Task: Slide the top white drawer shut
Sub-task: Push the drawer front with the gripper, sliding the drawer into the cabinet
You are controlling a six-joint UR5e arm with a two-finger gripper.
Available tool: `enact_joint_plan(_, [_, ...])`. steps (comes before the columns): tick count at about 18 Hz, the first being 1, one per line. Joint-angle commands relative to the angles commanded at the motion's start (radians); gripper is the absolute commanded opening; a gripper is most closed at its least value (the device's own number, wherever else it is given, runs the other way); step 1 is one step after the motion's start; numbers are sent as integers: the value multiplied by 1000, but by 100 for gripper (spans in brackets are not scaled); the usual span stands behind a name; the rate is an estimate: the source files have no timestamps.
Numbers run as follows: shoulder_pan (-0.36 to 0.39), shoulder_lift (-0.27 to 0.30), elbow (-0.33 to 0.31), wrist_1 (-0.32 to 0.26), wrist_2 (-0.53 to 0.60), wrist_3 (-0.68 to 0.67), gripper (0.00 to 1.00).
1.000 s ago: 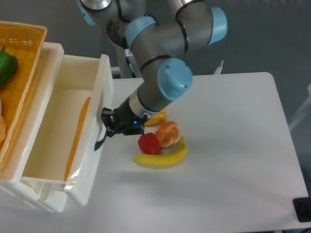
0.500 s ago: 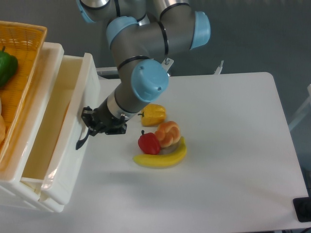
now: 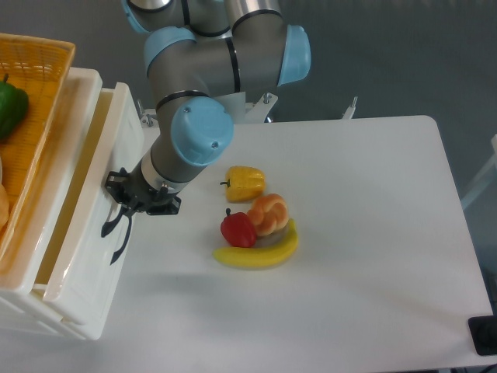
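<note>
The top white drawer (image 3: 116,148) stands only slightly out of the white cabinet (image 3: 78,81) at the left, with a narrow strip of its inside showing. Its white front wall is facing the table. My gripper (image 3: 118,196) is pressed against that front wall. Its dark fingers look shut, with nothing between them. The arm's grey and blue wrist (image 3: 190,140) reaches down to it from the back.
An orange wicker basket (image 3: 43,70) holding a green pepper (image 3: 11,105) sits on top of the cabinet. On the white table (image 3: 365,256) lie a yellow pepper (image 3: 247,183), a red pepper (image 3: 238,230), a bread roll (image 3: 268,214) and a banana (image 3: 260,253), right of the gripper.
The drawer has slid left into the cabinet, from wide open to nearly shut. My gripper travelled left with its front wall, away from the food.
</note>
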Motion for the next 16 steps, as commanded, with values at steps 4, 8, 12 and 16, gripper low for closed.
enact_joint_plan(4, [-5,5,0,0,0,-2,0])
enact_joint_plan(8, [-6,5,2,2,0,-14,0])
enact_joint_plan(12, [-28,3,5,15,2,-21,0])
enact_joint_plan(16, [-40,2,0,43,5,-41,0])
